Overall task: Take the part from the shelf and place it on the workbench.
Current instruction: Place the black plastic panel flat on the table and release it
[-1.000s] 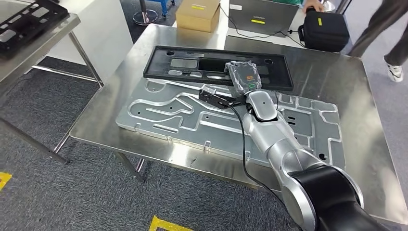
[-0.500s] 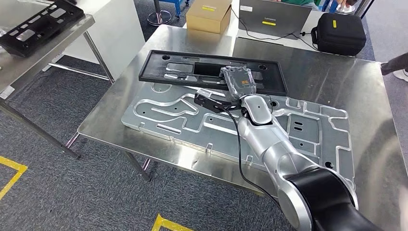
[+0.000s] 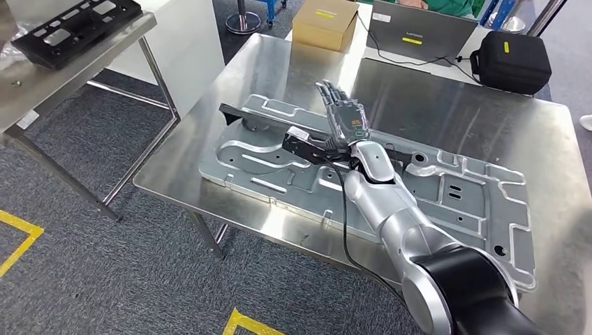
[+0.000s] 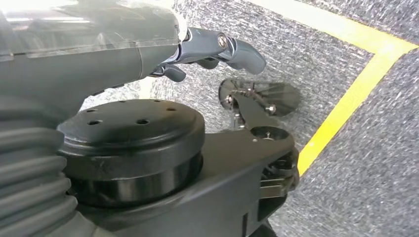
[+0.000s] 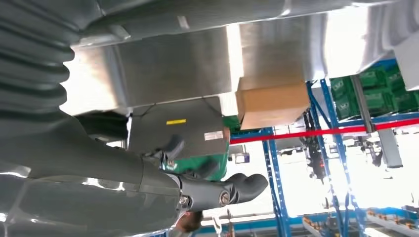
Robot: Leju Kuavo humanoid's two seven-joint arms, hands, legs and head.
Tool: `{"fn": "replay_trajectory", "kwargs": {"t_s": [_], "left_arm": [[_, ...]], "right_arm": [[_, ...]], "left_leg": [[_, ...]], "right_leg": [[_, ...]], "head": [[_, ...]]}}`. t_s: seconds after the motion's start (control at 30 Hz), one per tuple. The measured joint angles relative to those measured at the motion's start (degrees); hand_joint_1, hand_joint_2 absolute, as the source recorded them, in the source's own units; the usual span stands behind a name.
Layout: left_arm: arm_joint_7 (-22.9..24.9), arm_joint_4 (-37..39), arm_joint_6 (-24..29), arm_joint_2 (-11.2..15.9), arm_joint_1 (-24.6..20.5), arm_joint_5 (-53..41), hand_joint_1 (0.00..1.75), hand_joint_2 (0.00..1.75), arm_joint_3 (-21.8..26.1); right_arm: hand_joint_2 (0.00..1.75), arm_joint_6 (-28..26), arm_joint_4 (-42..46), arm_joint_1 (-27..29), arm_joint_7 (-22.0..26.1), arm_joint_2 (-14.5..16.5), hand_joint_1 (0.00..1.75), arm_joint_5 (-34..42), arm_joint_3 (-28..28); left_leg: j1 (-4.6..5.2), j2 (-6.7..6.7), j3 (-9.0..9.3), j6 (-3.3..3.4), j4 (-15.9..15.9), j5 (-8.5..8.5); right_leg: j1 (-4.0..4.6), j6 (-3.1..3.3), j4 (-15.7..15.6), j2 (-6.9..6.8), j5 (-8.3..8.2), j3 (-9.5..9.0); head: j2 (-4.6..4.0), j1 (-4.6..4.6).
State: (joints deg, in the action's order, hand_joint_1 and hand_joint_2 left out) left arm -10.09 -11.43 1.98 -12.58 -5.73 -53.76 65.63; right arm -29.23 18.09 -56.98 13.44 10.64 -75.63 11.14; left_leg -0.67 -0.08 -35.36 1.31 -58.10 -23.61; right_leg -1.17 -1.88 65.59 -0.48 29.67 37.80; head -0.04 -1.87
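Metal plate (image 3: 447, 188) lies flat on the workbench (image 3: 447, 105), near edge. Box (image 3: 324, 23), laptop (image 3: 421, 31) and bag (image 3: 513, 61) sit along the far side, left to right. Second table (image 3: 42, 84) stands far left.

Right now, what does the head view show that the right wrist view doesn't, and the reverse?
Head view, not wrist: the big metal plate lying on the steel table, a black bag, a black part on the side shelf.
Wrist view, not head: blue racking with a red beam.
Both: right hand, steel table, cardboard box, laptop.
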Motion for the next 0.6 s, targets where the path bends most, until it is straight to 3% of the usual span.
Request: {"fn": "replay_trajectory", "kwargs": {"t_s": [0.07, 0.1, 0.13, 0.23, 0.3, 0.43, 0.5, 0.57, 0.6], "left_arm": [[-0.19, 0.00, 0.12, -0.01, 0.01, 0.14, 0.00, 0.00, 0.07], [-0.26, 0.00, 0.20, -0.01, 0.03, 0.19, 0.00, 0.00, 0.10], [-0.31, 0.00, 0.29, 0.00, 0.03, 0.21, 0.00, 0.00, 0.14], [-0.44, 0.00, 0.54, -0.04, 0.01, 0.23, 0.00, 0.00, 0.26], [-0.49, 0.00, 0.62, -0.06, -0.01, 0.23, 0.00, 0.00, 0.33], [-0.71, 0.00, 0.72, -0.01, 0.02, 0.25, 0.00, 0.00, 0.44], [-1.07, 0.00, 0.77, 0.06, 0.01, 0.28, 0.00, 0.00, 0.48], [-1.48, 0.00, 0.79, 0.08, 0.03, 0.31, 0.00, 0.00, 0.54], [-1.66, 0.00, 0.80, 0.09, 0.07, 0.32, 0.00, 0.00, 0.62]], "right_arm": [[0.00, 0.46, -0.01, 0.23, 0.36, 0.00, 0.00, 0.72, -0.50], [0.00, 0.67, -0.01, 0.41, 0.45, 0.00, 0.00, 1.03, -0.70], [0.00, 0.91, -0.01, 0.53, 0.49, 0.00, 0.00, 1.41, -0.94], [0.00, 1.69, 0.15, 0.42, 0.85, 0.01, 0.00, 2.71, -1.75], [0.00, 2.00, 0.27, 0.25, 1.25, 0.06, 0.00, 3.21, -2.09], [0.00, 2.87, 0.43, 0.08, 1.64, 0.25, 0.00, 4.64, -2.76], [0.00, 3.78, 0.61, 0.01, 2.30, 0.33, 0.00, 6.66, -3.37], [0.00, 4.49, 0.66, 0.22, 3.12, 0.28, 0.00, 8.50, -4.09], [0.00, 4.67, 0.66, 0.44, 3.47, 0.25, 0.00, 9.23, -4.41]], "left_leg": [[0.19, -0.19, 0.00, 0.26, -0.01, -0.04], [0.28, -0.33, 0.01, 0.31, -0.05, -0.07], [0.39, -0.50, 0.03, 0.34, -0.12, -0.10], [0.75, -0.95, 0.19, 0.19, -0.31, -0.25], [0.88, -1.03, 0.15, -0.20, -0.39, -0.34], [0.88, -0.88, 0.01, -1.42, -1.08, -1.12], [0.65, -0.63, -1.94, -2.06, -5.74, -4.02], [0.26, -0.40, -5.29, -2.64, -13.25, -7.44], [0.08, -0.33, -6.40, -2.86, -15.66, -8.05]], "right_leg": [[0.02, -0.10, 7.21, 0.18, 2.95, 3.62], [0.02, -0.07, 9.03, 0.21, 3.15, 4.63], [0.04, 0.07, 8.68, 0.22, 2.22, 4.58], [0.45, 1.13, -1.75, 0.33, -3.31, -0.40], [0.84, 1.67, -6.21, 0.37, -4.59, -2.47], [0.55, 2.48, -7.38, 0.42, -4.97, -2.96], [0.23, 2.86, -7.80, 0.51, -5.25, -3.22], [0.21, 2.94, -7.77, 0.79, -5.28, -3.19], [0.21, 2.92, -7.71, 1.01, -5.27, -3.17]], "head": [[0.00, 0.02], [0.00, 0.02], [0.00, 0.02], [0.00, -0.01], [0.00, -0.02], [0.00, -0.10], [-0.01, -0.30], [-0.01, -0.39], [0.00, -0.38]]}}
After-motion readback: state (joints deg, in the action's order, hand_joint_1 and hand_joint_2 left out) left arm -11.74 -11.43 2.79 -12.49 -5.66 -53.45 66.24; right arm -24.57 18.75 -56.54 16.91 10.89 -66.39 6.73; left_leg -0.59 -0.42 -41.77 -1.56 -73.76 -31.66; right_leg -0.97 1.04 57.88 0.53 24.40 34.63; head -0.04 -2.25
